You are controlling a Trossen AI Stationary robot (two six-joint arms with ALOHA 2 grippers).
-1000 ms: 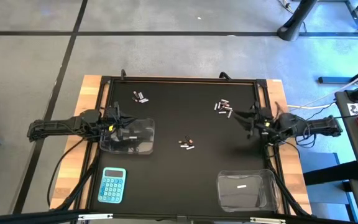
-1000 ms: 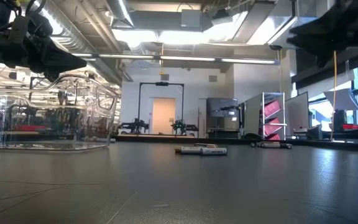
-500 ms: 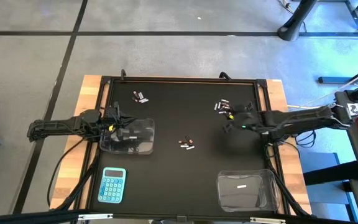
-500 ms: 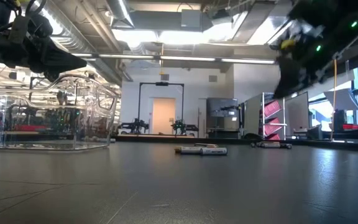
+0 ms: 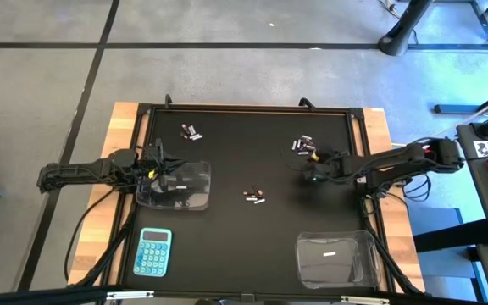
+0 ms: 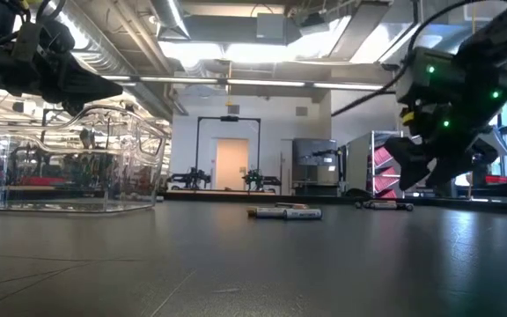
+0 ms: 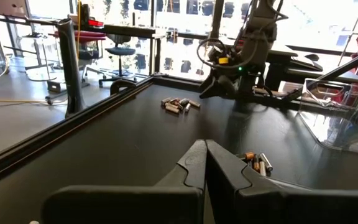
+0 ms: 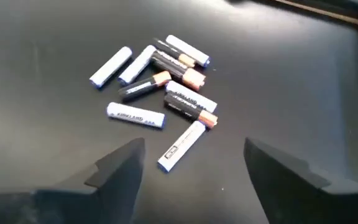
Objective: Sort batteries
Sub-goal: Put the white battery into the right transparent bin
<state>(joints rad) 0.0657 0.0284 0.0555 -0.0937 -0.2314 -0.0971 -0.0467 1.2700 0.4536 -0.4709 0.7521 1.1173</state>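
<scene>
Black table [image 5: 227,229] holds batteries [image 5: 304,146] at two o'clock; the right gripper [image 5: 315,173] hangs just beside them, fingers wide (ready to pick). Left gripper [image 7: 205,163], squeezed closed, waits at nine o'clock.

- Ceiling strip lights [image 6: 236,53] give bright glare across the top of the low view, and the windows behind blow out nearly white.
- The black table mat [image 5: 252,220] reads evenly lit from above, with only faint shadows; the floor at the right edge carries a blue tint.
- The clear tub [image 6: 69,167] catches many small reflections along its walls.
- In the right wrist view the batteries [image 8: 160,102] lie sharp, their printed labels partly legible, while the near fingers [image 8: 120,165] are soft and out of focus.
- In the left wrist view daylight floods through the far windows [image 7: 166,25] and sheens the mat.
</scene>
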